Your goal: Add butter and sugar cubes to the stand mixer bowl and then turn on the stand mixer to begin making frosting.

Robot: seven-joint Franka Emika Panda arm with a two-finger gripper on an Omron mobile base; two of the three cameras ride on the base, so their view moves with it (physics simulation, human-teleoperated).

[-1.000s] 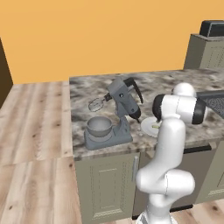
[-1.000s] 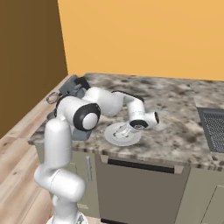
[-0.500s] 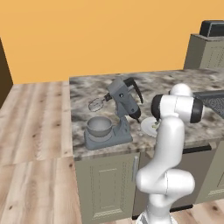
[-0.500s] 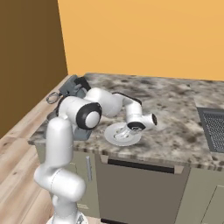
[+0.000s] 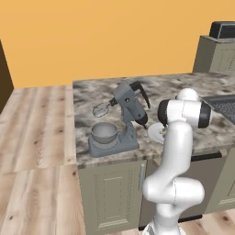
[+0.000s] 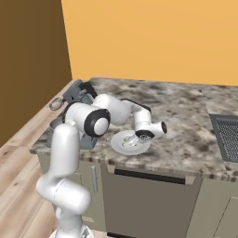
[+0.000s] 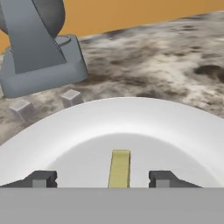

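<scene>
We see the gripper (image 7: 100, 179) spread around the butter (image 7: 119, 168) on the plate (image 7: 131, 118), not yet pinching. Bowl (image 5: 104, 132) looks empty; sugar cubes (image 7: 71, 97) lie on the counter (image 7: 166, 65), mixer (image 5: 124, 114) untouched.

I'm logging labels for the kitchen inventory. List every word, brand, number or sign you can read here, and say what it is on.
None: no text can be read in any view.
The stand mixer, the white plate, the butter stick and the two sugar cubes carry no markings.
</scene>
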